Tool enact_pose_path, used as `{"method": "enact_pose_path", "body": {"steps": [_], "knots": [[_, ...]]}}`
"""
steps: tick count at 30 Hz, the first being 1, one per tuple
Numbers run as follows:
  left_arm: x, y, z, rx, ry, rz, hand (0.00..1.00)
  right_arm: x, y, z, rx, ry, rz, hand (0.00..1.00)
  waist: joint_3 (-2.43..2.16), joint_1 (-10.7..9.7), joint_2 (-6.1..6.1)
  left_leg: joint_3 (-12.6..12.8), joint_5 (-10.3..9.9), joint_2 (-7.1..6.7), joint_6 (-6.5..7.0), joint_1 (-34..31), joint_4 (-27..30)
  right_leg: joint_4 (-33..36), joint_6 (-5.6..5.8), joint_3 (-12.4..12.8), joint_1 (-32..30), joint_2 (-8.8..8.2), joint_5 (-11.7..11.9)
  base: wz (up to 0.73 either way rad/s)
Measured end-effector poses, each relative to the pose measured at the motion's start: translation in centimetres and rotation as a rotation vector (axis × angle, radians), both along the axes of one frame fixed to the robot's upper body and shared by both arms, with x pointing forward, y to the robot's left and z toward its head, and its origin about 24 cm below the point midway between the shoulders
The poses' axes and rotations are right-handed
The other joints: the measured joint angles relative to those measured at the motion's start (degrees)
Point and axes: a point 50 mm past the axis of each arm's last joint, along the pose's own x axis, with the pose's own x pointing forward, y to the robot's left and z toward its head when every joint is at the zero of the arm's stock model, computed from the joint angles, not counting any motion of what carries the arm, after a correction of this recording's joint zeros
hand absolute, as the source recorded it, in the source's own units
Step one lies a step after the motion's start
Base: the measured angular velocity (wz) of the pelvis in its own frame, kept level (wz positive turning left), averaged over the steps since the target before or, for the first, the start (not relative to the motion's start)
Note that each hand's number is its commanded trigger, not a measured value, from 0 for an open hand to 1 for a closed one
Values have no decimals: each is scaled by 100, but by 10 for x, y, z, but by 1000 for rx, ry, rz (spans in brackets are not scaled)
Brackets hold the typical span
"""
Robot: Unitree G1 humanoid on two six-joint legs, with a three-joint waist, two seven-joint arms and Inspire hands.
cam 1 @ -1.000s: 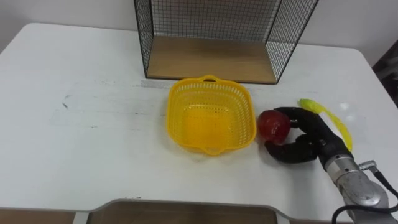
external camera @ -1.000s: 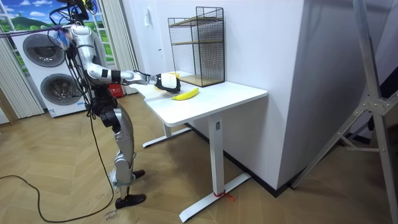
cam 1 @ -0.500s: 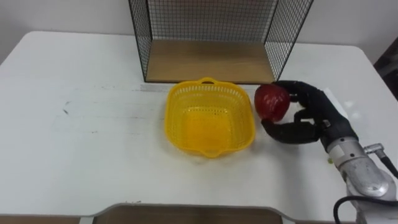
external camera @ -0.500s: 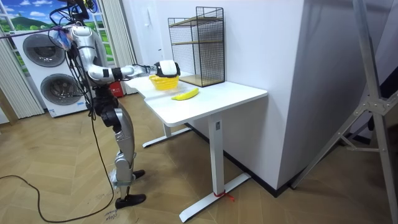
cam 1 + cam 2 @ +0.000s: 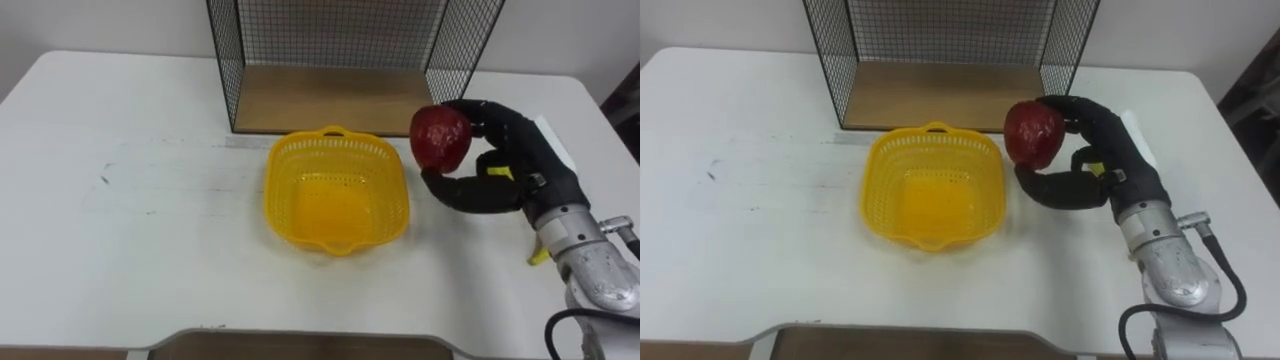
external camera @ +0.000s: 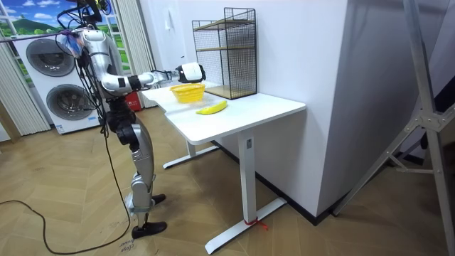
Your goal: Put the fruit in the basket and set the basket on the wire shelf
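1. Wire shelf [image 5: 330,35], at the table's back edge: thin black metal mesh, matt. Its floor is a board [image 5: 335,98] of pale, smooth wood.
2. Basket [image 5: 285,175], mid-table: yellow plastic lattice with a slight sheen.
3. Apple [image 5: 441,138]: deep red, glossy skin catching the light.
4. Right hand [image 5: 528,168]: matt black casing, plastic or rubber, with silvery metal at the wrist.
5. Banana [image 5: 497,172], toward the table's right edge: yellow, smooth, dull peel.
6. Table [image 5: 130,230]: white top, smooth and matt, faintly scuffed near the left edge.
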Motion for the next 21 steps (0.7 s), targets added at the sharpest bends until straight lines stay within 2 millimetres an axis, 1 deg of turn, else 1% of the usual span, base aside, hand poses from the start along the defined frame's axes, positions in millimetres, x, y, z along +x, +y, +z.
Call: {"method": "enact_pose_path", "body": {"steps": [4,6,8,11,12,14,21], "knots": [[2,0,0,-1,-4,-5,0,5,6,9,-19,-37,24,100,4,-3,-29,0,0,1,-1,0,-2,0,0,8,8,3,0,0],[4,-1,0,-3,-3,-24,0,7,13,10,-40,-41,49,100,-4,0,-58,14,1,1,-1,7,-20,0,0,12,15,2,0,0],[7,-3,-1,-5,-3,-42,0,7,25,11,-48,-43,104,100,11,1,-96,17,2,2,-2,7,-22,-1,0,12,15,2,0,0],[10,-3,-1,-6,-5,-57,0,6,36,8,-61,-25,164,100,10,19,-141,9,1,0,-2,0,-21,-1,0,-3,16,1,0,0],[11,-3,0,-5,-6,-63,0,6,37,8,-62,-21,171,100,15,29,-151,5,1,0,-2,-5,-21,-2,0,-8,15,2,0,3],[15,-2,0,-1,-13,-67,0,6,38,7,-66,-12,187,100,36,110,-180,0,2,1,-3,-19,-17,-3,0,-20,6,2,0,0],[15,0,0,3,-11,-70,0,5,48,3,-112,19,250,100,34,234,-182,1,2,3,-3,-29,-8,-4,0,-58,5,1,0,0]]}}
